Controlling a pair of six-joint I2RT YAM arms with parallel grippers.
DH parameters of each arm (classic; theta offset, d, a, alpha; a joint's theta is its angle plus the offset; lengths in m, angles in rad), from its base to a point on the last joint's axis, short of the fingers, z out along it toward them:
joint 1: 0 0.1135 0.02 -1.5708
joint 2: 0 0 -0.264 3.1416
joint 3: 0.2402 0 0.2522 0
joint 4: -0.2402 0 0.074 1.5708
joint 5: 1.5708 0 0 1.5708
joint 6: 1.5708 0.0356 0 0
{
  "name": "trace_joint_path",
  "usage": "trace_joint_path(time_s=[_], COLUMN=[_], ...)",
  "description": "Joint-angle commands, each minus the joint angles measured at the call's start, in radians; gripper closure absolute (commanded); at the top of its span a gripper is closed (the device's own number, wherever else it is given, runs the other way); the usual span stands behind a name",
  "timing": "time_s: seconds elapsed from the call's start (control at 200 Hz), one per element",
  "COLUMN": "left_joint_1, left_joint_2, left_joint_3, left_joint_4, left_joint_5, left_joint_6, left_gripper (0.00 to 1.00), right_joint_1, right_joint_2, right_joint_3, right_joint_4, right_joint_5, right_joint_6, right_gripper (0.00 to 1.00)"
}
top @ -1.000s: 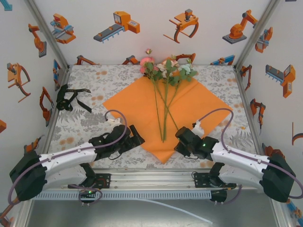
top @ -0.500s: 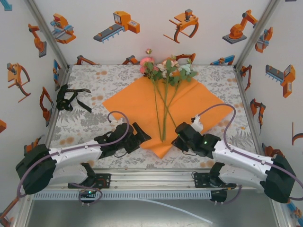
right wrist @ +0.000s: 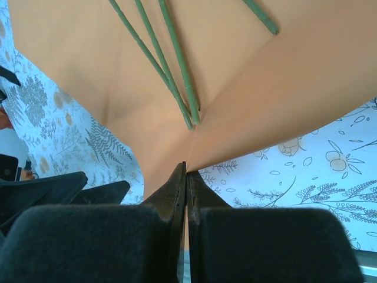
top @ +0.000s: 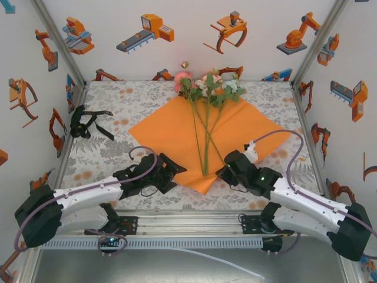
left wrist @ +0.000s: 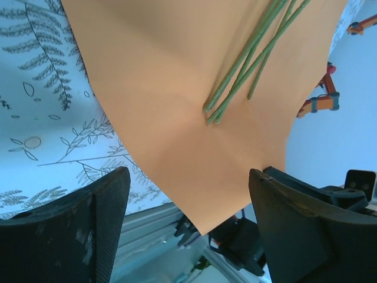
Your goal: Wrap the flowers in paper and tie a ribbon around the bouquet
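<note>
paper (top: 171,127), near corner: my right gripper (right wrist: 186,171) pinches it shut; left gripper (left wrist: 188,177) open, empty. fold snugly across stems (right wrist: 174,73).

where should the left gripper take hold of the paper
Probably the paper's near-left edge, from the left: it is thin, bare, and lies between the left gripper's open jaws. The stems lie further in; the right gripper pinches it by the near corner.

Paper (top: 171,130) lies at table (top: 118,100) centre. Flowers (top: 207,88) lie on it, blooms at 12 o'clock, stems toward 6. Ribbon (top: 88,122) lies at 9 o'clock, well apart. Left gripper (top: 175,171) stands at 7, right gripper (top: 227,171) at 5.
</note>
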Motion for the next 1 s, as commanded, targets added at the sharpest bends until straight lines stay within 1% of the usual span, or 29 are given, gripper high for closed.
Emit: trace_joint_path(time_s=[0.0,0.115,0.235,0.3,0.451,0.511,0.536,0.566,0.631,0.691,0.751,0.786,0.806,0.826,0.851,0.886,0.926,0.996], left_joint_1=[0.004,0.001,-0.003,-0.002,-0.005,-0.009,-0.010,-0.011,-0.013,-0.013,-0.010,-0.006,-0.004,0.000,0.003,0.009,0.017,0.030], left_joint_2=[0.034,0.092,0.142,0.172,0.260,0.291,0.299,0.307,0.307,0.293,0.274,0.263,0.258,0.257,0.255,0.255,0.258,0.271], left_joint_3=[-0.012,-0.011,-0.010,-0.015,-0.006,0.009,0.015,0.023,0.032,0.036,0.043,0.050,0.053,0.056,0.059,0.061,0.065,0.073], left_joint_4=[0.001,0.056,0.081,0.116,0.248,0.276,0.281,0.282,0.273,0.246,0.208,0.189,0.180,0.174,0.172,0.172,0.175,0.180], left_joint_5=[0.050,0.096,0.109,0.108,0.123,0.127,0.130,0.130,0.123,0.107,0.093,0.090,0.090,0.089,0.090,0.092,0.096,0.108], left_joint_6=[-0.125,-0.160,-0.180,-0.198,-0.211,-0.208,-0.204,-0.198,-0.190,-0.186,-0.176,-0.170,-0.166,-0.164,-0.162,-0.159,-0.156,-0.152], left_gripper=[0.27,0.27,0.27,0.29,0.46,0.53,0.57,0.65,0.86,1.00,1.00,1.00,1.00,1.00,1.00,1.00,1.00,1.00], right_joint_1=[-0.004,-0.004,-0.004,-0.004,-0.004,-0.004,-0.005,-0.005,-0.007,-0.024,-0.060,-0.081,-0.092,-0.100,-0.110,-0.116,-0.116,-0.116], right_joint_2=[-0.018,-0.021,-0.023,-0.025,-0.026,-0.021,-0.018,-0.016,-0.013,-0.012,-0.025,-0.037,-0.046,-0.055,-0.066,-0.078,-0.084,-0.077], right_joint_3=[0.005,0.002,-0.010,-0.012,-0.015,-0.019,-0.019,-0.021,-0.022,-0.017,-0.005,0.005,0.011,0.016,0.025,0.043,0.064,0.088], right_joint_4=[0.020,0.026,0.025,0.024,0.013,0.008,0.003,-0.006,-0.034,-0.068,-0.091,-0.103,-0.109,-0.110,-0.115,-0.131,-0.152,-0.168], right_joint_5=[0.038,0.030,0.029,0.026,0.025,0.023,0.022,0.022,0.026,0.019,-0.018,-0.043,-0.056,-0.077,-0.100,-0.122,-0.134,-0.149], right_joint_6=[0.011,0.013,0.018,0.021,0.029,0.029,0.029,0.028,0.018,-0.029,-0.136,-0.257,-0.331,-0.414,-0.515,-0.646,-0.769,-0.933], right_gripper=[0.95,0.95,0.95,0.95,0.94,0.92,0.91,0.89,0.82,0.69,0.57,0.54,0.42,0.33,0.25,0.18,0.14,0.13])
